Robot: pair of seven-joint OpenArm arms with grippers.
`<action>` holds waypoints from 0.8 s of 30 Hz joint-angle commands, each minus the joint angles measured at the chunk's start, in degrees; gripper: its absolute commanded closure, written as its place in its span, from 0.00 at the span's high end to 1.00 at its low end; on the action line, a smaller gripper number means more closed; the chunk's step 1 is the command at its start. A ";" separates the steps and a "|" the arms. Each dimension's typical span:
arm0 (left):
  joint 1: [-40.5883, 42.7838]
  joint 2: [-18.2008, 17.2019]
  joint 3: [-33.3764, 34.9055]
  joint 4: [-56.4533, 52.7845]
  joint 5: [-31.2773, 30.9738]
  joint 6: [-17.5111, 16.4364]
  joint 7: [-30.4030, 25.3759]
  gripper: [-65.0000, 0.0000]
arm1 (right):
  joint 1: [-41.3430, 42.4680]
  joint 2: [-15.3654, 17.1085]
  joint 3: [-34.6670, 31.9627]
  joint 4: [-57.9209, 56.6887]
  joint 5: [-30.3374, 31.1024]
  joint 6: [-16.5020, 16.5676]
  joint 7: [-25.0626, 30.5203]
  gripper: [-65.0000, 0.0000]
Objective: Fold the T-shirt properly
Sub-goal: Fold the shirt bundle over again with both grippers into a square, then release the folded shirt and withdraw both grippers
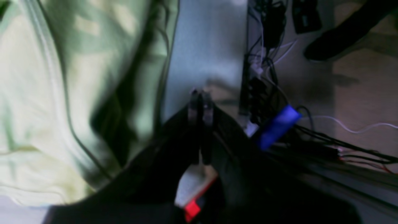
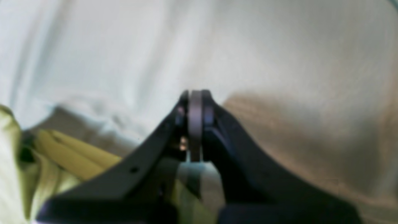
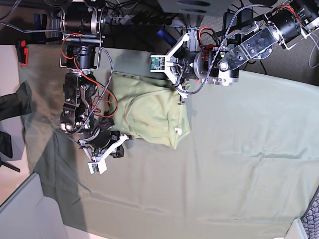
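The pale yellow-green T-shirt point(image 3: 149, 109) lies bunched in a rough folded heap on the grey-green table cloth point(image 3: 239, 159), its small white tag point(image 3: 177, 130) at the near right corner. My left gripper point(image 3: 181, 93) hangs at the shirt's far right edge. In the left wrist view this gripper point(image 1: 200, 93) is shut and empty over bare cloth, with the T-shirt point(image 1: 46, 109) to its left. My right gripper point(image 3: 124, 140) sits at the shirt's near left edge. The right wrist view shows the gripper point(image 2: 196, 93) shut, with T-shirt folds point(image 2: 62, 152) below and to its left.
Cables point(image 1: 342, 146) and a blue part point(image 1: 278, 126) crowd the table's far edge beyond the cloth strip point(image 1: 205, 46). A black object point(image 3: 12, 99) lies off the cloth at the left. A grey panel point(image 3: 25, 209) stands at the near left corner.
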 commanded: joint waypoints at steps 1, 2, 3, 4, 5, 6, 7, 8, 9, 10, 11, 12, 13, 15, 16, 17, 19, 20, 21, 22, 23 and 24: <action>-1.03 0.20 -0.22 0.04 -0.09 -0.35 -0.85 0.00 | 1.70 0.42 0.15 0.42 0.68 3.45 1.31 0.00; -1.36 0.22 -0.20 -0.83 -0.11 -0.33 -0.85 0.00 | 1.70 0.39 0.15 0.13 0.70 3.45 1.31 0.00; -1.57 0.37 -0.20 -1.81 -0.07 -0.35 -0.83 0.00 | 1.68 0.31 0.15 -0.02 0.68 3.45 1.31 0.00; -1.75 0.66 -0.20 -2.89 0.15 -0.37 -0.85 0.00 | 1.68 0.28 0.13 -0.15 0.70 3.45 1.29 0.00; -1.90 1.05 -0.20 -4.00 0.46 -0.37 -0.83 0.00 | 1.68 0.28 0.11 -0.26 0.70 3.45 1.29 0.00; -2.08 1.53 -0.20 -5.07 0.72 -0.37 -0.87 0.00 | 1.68 0.31 0.11 -0.33 0.70 3.48 1.22 0.00; -2.34 2.16 -0.20 -6.10 1.03 -0.35 -0.87 0.00 | 1.66 0.31 0.11 -0.35 0.70 3.48 0.92 0.00; -2.56 2.80 -0.22 -6.95 1.55 -0.31 -0.87 0.00 | 1.60 0.31 0.11 -0.35 0.70 3.48 0.46 0.00; -2.89 3.30 -0.20 -7.72 2.01 -0.24 -0.87 0.00 | 1.53 0.31 0.11 -0.35 0.79 3.48 -0.13 0.00; -3.23 3.69 -0.22 -8.33 2.45 -0.13 -0.85 0.00 | 1.51 0.33 0.11 -0.35 1.14 3.48 -1.18 0.00; -3.78 3.78 -0.22 -8.81 2.95 0.20 -0.87 0.00 | 1.53 0.33 0.11 -0.33 1.31 3.48 -2.49 0.00; -4.42 3.74 -0.22 -9.31 3.30 0.31 -0.83 0.00 | 1.53 0.37 0.11 -0.26 1.36 3.48 -3.54 0.00; -5.29 3.58 -0.22 -9.86 3.80 0.52 -0.83 0.00 | 1.51 0.57 0.11 -0.07 1.64 3.48 -4.28 0.00; -7.02 3.08 -0.22 -10.82 4.90 1.40 -0.81 0.00 | 1.20 1.64 0.11 0.44 3.82 3.48 -5.44 0.00; -7.91 2.62 -0.22 -11.21 5.03 1.64 -0.83 0.00 | 1.07 2.45 0.13 0.63 5.16 3.48 -6.03 0.00; -8.81 2.16 -0.22 -11.56 5.03 1.79 -0.83 0.00 | 0.92 3.39 0.13 0.92 6.43 3.50 -6.49 0.00; -10.38 0.87 -0.22 -12.04 5.01 2.82 -0.87 0.00 | 0.35 5.33 0.13 1.57 8.83 3.48 -7.26 0.00; -11.10 0.28 -0.22 -12.35 5.01 3.19 -0.90 0.00 | 0.24 6.19 0.11 1.68 10.10 3.50 -7.85 0.00; -11.91 -0.28 -0.22 -12.79 5.01 3.67 -0.96 0.00 | 0.24 6.88 0.11 1.68 11.19 3.52 -8.85 0.00; -12.79 -0.72 -0.22 -13.42 5.03 3.80 -1.07 0.00 | 0.26 7.50 0.11 1.68 12.41 3.52 -9.86 0.00; -13.64 -1.07 -0.22 -14.14 5.03 4.07 -1.31 0.00 | 0.24 8.02 0.13 1.68 13.84 3.52 -10.62 0.00; -14.53 -1.27 -0.22 -14.91 5.03 4.17 -1.60 0.00 | 0.09 8.55 0.13 1.68 15.37 3.52 -11.41 0.00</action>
